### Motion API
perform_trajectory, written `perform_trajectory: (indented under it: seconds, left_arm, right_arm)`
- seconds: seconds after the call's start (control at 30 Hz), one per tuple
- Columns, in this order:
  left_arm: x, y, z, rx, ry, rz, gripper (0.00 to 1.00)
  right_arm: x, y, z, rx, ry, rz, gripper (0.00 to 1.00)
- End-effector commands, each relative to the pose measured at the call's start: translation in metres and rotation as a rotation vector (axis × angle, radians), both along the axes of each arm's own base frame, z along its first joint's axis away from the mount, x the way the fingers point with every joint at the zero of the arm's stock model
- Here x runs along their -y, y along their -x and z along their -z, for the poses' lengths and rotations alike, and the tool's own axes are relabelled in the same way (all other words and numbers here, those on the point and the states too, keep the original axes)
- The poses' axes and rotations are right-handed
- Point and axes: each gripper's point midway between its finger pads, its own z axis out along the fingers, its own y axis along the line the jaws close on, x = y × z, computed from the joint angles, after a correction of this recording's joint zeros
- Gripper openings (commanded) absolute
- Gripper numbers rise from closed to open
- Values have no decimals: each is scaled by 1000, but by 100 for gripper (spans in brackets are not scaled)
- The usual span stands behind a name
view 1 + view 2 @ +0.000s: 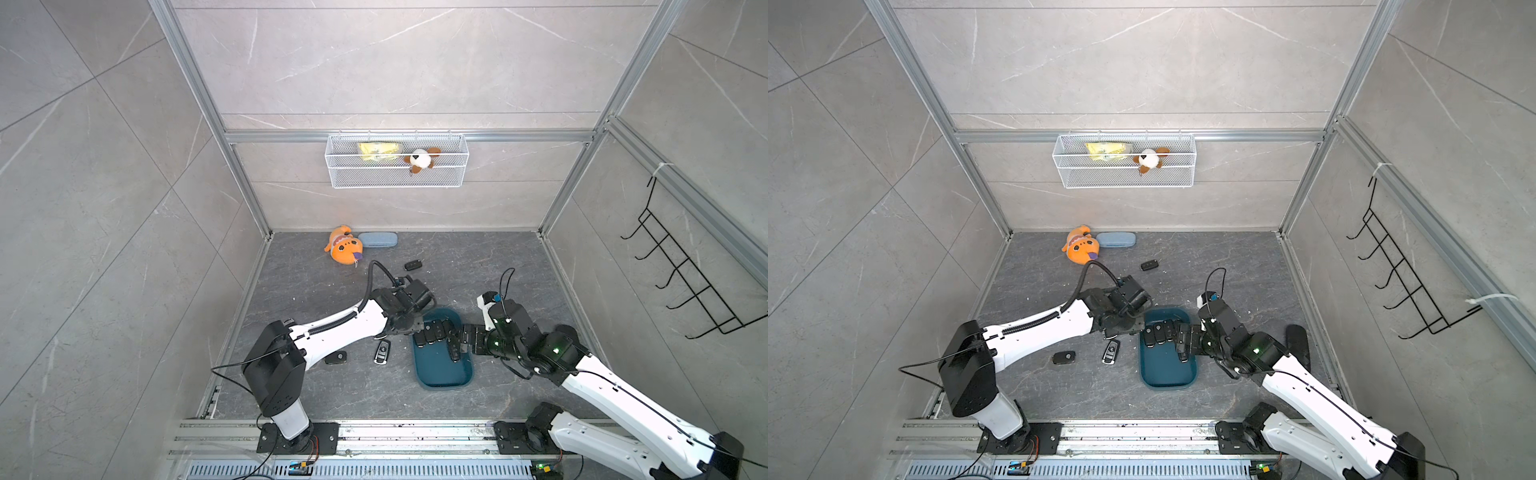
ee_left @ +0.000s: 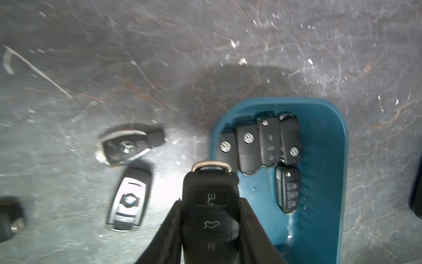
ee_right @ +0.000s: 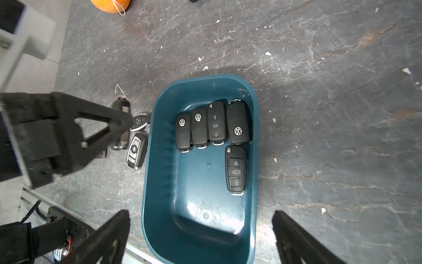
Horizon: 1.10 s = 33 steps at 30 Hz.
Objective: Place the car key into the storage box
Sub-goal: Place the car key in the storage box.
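The left claw point(image 2: 211, 205) grips a key point(image 2: 210, 182) just beside the box point(image 3: 155, 160). The right claw point(image 3: 201, 214) gapes wide over it.

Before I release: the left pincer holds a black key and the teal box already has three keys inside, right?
Not three: the storage box holds five keys, four in a row plus one more, as the right wrist view shows. The left pincer does hold a black key.

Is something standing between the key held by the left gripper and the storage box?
Nothing visible. The car key in the left gripper is at the storage box rim; five keys lie at one end, and the open right gripper hangs over it.
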Motion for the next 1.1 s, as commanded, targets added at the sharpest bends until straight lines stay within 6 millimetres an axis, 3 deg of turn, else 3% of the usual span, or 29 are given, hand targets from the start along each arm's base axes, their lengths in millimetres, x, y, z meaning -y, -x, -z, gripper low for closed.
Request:
perform_trajectory:
  seconds: [0.0,0.3,0.73,1.07]
  left_arm:
    - [19,3,1,17,5,-58,32]
    - [69,29,18,-15,2,14,32]
    - [96,33,60,-101,-7,45,32]
    - [106,35,71,-133,6,56,32]
  right_arm:
    - [12,15,9,-18,23,-23,99]
    - [28,33,19,-20,-10,14,99]
    - [44,47,29,-26,-3,48,99]
    - [42,47,30,-29,-5,40,99]
